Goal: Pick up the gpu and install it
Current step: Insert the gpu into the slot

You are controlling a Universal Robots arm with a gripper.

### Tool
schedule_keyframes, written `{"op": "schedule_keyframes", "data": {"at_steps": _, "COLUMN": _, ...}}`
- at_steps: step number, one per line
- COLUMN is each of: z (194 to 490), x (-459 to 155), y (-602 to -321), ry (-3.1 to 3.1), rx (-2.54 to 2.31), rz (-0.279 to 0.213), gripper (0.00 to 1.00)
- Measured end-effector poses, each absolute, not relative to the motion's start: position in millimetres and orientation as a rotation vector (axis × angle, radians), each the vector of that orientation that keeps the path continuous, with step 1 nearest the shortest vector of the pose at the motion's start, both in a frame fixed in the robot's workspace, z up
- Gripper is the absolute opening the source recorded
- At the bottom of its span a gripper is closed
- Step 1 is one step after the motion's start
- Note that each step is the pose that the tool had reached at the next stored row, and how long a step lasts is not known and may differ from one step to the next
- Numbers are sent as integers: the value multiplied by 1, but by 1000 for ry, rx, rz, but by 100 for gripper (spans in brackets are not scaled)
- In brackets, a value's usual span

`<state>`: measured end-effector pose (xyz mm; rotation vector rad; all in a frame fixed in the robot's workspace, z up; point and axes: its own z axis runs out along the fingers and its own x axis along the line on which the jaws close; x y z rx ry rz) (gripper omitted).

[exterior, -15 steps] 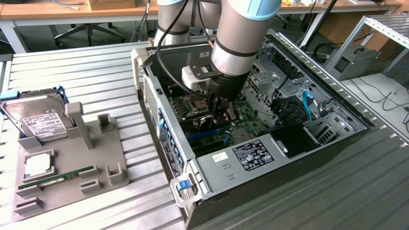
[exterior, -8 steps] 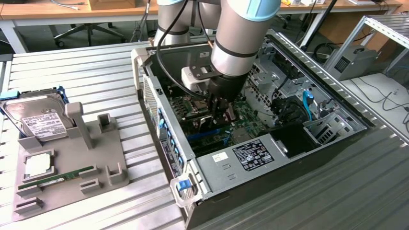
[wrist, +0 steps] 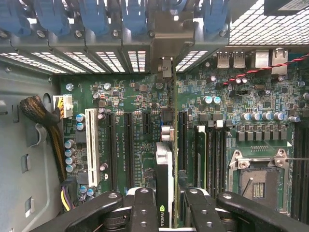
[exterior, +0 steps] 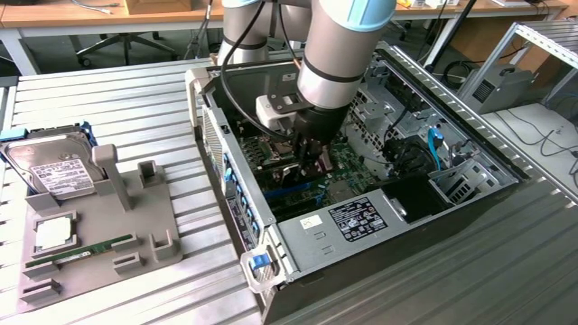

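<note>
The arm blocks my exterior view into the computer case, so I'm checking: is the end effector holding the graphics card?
Observer: Yes. In the wrist view the end effector grips the graphics card edge-on between its fingers.
Operator: How is it lined up?
Observer: Parallel to the long black slots, between two of them. I cannot tell whether it is seated.
Operator: And its far end?
Observer: It reaches the row of vented slot covers, at a gap between them.
</note>
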<state>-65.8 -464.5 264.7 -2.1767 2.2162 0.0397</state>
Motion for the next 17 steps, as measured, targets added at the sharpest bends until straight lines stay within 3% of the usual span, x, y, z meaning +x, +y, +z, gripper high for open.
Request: {"op": "schedule_keyframes", "data": {"at_steps": 17, "z": 260, "x": -66, "y": -465, "ry": 2216, "rx": -2177, "rz": 40, "gripper": 27}}
